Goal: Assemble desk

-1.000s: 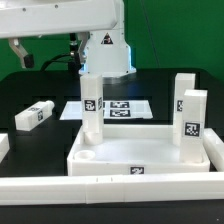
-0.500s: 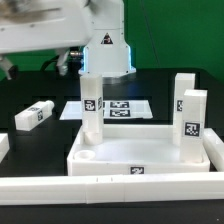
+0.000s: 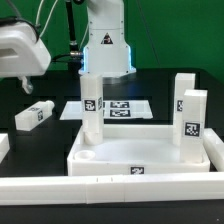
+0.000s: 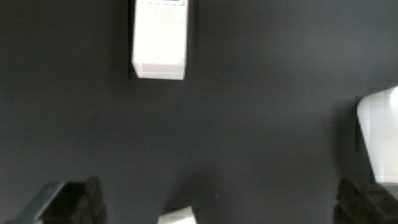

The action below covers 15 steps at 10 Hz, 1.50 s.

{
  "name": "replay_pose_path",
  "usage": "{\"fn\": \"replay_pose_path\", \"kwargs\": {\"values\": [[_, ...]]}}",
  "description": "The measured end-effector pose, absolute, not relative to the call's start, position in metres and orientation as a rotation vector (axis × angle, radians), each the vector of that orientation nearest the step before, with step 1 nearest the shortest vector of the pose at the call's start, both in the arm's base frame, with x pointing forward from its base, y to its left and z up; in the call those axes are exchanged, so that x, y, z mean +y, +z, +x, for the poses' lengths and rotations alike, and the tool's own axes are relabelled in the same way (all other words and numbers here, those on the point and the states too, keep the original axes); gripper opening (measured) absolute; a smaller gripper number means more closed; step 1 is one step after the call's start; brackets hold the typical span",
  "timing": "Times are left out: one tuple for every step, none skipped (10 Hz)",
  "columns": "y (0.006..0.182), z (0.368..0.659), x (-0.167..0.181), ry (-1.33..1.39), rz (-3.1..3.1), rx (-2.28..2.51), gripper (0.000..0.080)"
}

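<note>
The white rimmed tabletop point(image 3: 140, 155) lies at the front centre. One tagged leg point(image 3: 92, 105) stands upright in its far left corner socket. Two more tagged legs point(image 3: 193, 122) stand upright at its right side. A loose leg point(image 3: 33, 115) lies on the black table at the exterior view's left. My gripper point(image 3: 25, 82) hangs above and to the left of that leg, apart from it. In the wrist view my gripper point(image 4: 217, 205) is open and empty, with dark fingertips point(image 4: 71, 203) wide apart, and a white leg point(image 4: 160, 38) lies on the table beyond them.
The marker board point(image 3: 128, 108) lies behind the tabletop. A long white border bar point(image 3: 110, 186) runs along the front. Another white piece point(image 3: 3, 146) sits at the exterior view's far left edge. White shapes show at the wrist view's edges point(image 4: 377, 125).
The arm has swung to the exterior view's left and come down, so the gripper now hangs over the left part of the table near the lying leg. The parts have not moved.
</note>
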State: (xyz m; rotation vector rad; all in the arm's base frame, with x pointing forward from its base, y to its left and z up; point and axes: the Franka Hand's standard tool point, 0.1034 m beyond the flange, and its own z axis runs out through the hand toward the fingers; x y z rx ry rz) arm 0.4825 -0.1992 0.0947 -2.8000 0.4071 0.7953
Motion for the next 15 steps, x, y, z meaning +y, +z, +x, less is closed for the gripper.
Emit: {"fn": "replay_pose_path", "kwargs": {"values": [[0.089,0.478,-0.197,0.870,-2.763,0.404,0.0649],[0.074,0.459,-0.193,1.020,-2.671,0.416,0.0649],[0.056,0.442,-0.197,1.195,-2.556,0.447,0.0649],[0.046,0.442,-0.198,1.233,-2.545,0.447,0.0649],[0.041,0.439,-0.191,1.273,-2.528,0.447,0.0649],[0.041,0.440,-0.193,1.263,-2.535,0.448,0.0649],[0.041,0.440,-0.194,1.258,-2.538,0.450,0.0649],[0.039,0.439,-0.195,1.259,-2.540,0.453,0.0649],[0.030,0.431,-0.199,1.281,-2.524,0.469,0.0649],[0.025,0.426,-0.201,1.292,-2.515,0.481,0.0649],[0.021,0.424,-0.200,1.283,-2.526,0.493,0.0649],[0.015,0.420,-0.196,1.283,-2.534,0.501,0.0649],[0.016,0.420,-0.197,1.282,-2.534,0.502,0.0611],[0.015,0.420,-0.197,1.281,-2.535,0.503,0.0611],[0.015,0.420,-0.197,1.282,-2.535,0.503,0.0438]]}}
